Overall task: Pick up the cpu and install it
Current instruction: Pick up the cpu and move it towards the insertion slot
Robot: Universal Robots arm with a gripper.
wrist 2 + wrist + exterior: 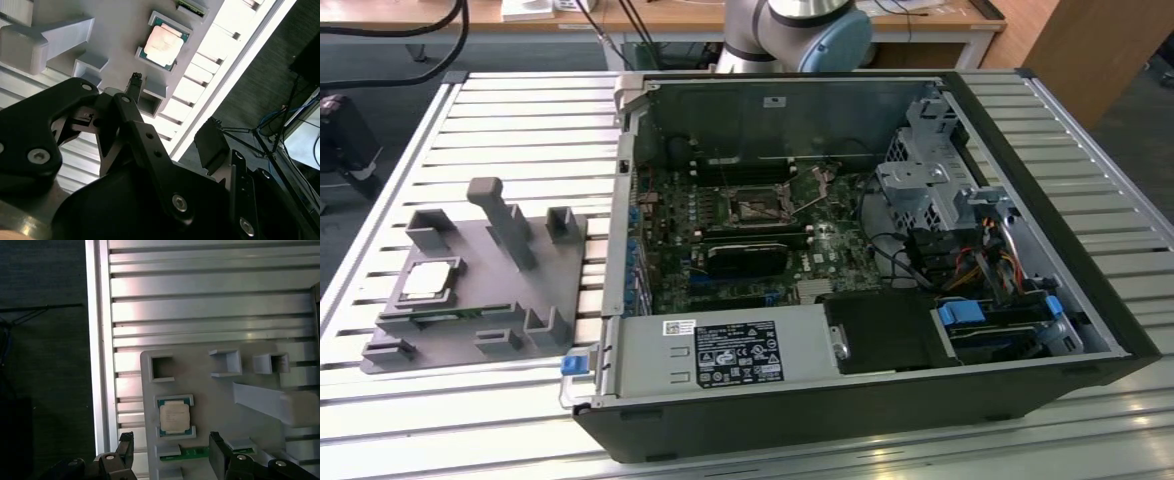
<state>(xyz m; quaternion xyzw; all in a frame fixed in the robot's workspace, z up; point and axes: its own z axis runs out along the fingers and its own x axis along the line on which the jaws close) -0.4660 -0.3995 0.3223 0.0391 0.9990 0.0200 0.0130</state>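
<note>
The cpu lies flat, silvery top up, in a square recess of the grey tray at the exterior view's left. In both wrist views my gripper hovers above that tray. The first wrist view has the cpu just beyond my gripper, whose two black fingers stand wide apart and hold nothing. In the second wrist view the cpu sits past the fingertips of the gripper. The black socket frame lies on the motherboard inside the opened computer case.
Grey blocks and a tall post rise from the tray. A green memory stick lies beside the cpu's recess. The slatted metal table ends close to the tray. The arm's base stands behind the case.
</note>
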